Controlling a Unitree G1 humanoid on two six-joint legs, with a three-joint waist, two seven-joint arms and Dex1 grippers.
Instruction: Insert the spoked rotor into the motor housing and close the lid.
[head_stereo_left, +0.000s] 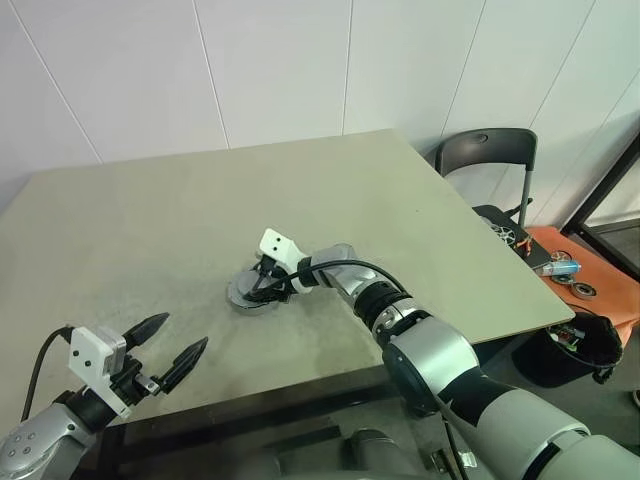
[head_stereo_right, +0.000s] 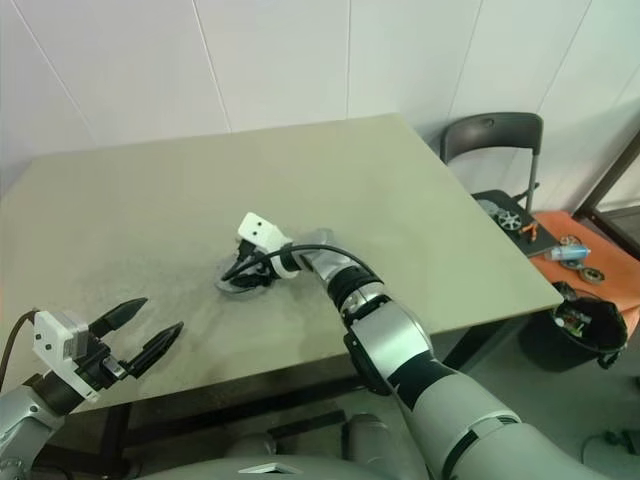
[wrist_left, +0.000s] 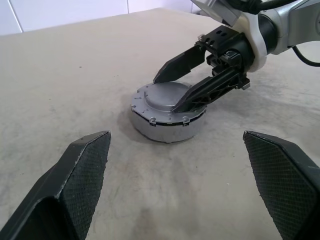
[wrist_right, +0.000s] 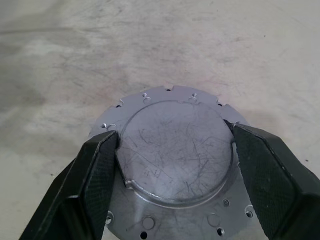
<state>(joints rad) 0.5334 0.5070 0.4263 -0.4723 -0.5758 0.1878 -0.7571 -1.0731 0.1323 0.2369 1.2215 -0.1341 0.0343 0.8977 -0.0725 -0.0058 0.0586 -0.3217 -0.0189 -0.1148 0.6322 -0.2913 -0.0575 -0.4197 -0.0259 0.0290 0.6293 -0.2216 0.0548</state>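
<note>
1. At the lower left of the left eye view the left gripper (head_stereo_left: 172, 358) hovers just above the near edge of the grey-green tabletop (head_stereo_left: 200, 200), its two black fingers spread wide with nothing between them.
2. Near the middle of that view, a little left of centre, the round grey metal assembly (head_stereo_left: 250, 292) lies flat on the tabletop: the flat grey disc of the lid (wrist_right: 175, 150) with its raised round centre sits on top of the low round motor housing (wrist_left: 167, 131), whose side wall shows in the left wrist view. No windings or spoked rotor can be seen, so the rotor is presumably already inside.
3. The right gripper (head_stereo_left: 268, 285) reaches in from the lower right, its fingers (wrist_right: 95, 170) set on either side of the lid's raised centre. They are touching its edge, but I cannot tell whether they squeeze it.
4. Judgement: the step in hand is closing the lid. It looks level on the housing.
5. The next move probably calls for a press straight down or a small seating twist, then parting the fingers and lifting clear without dragging the lid.
6. The assembly is round, with no long side. Its axis stands upright and the lid faces up.
</note>
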